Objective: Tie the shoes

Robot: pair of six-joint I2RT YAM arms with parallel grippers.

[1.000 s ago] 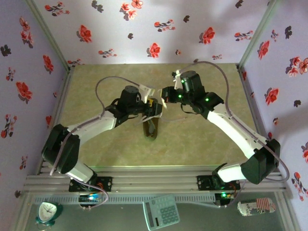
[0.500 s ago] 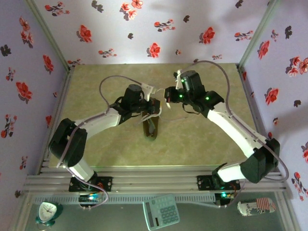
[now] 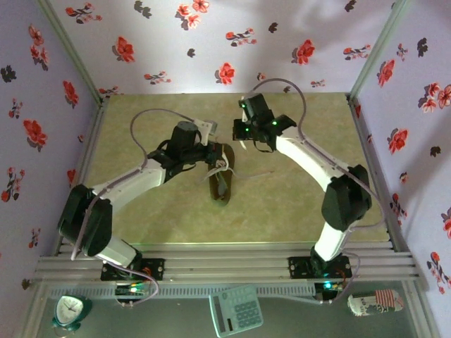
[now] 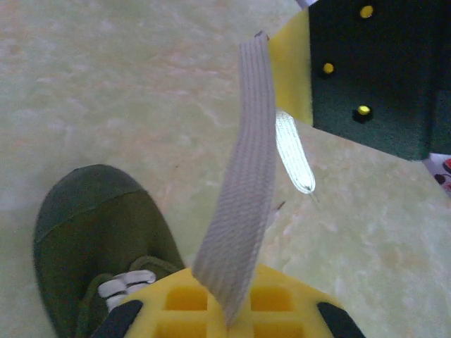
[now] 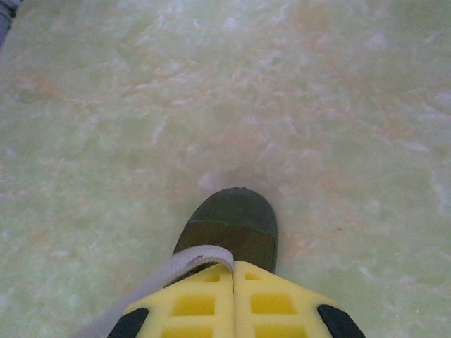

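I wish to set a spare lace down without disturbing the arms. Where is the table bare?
Bare table lies between the sneaker and the right arm, along the near edge, and in the far left corner. It is crowded at the sneaker's far end, where the left gripper and right gripper pinch the laces.

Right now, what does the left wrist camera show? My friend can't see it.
A flat white lace, pinched at the bottom by the left pincer, stretches up toward the right pincer at top right. The toe of the olive-green shoe sits lower left on a pale marbled table.
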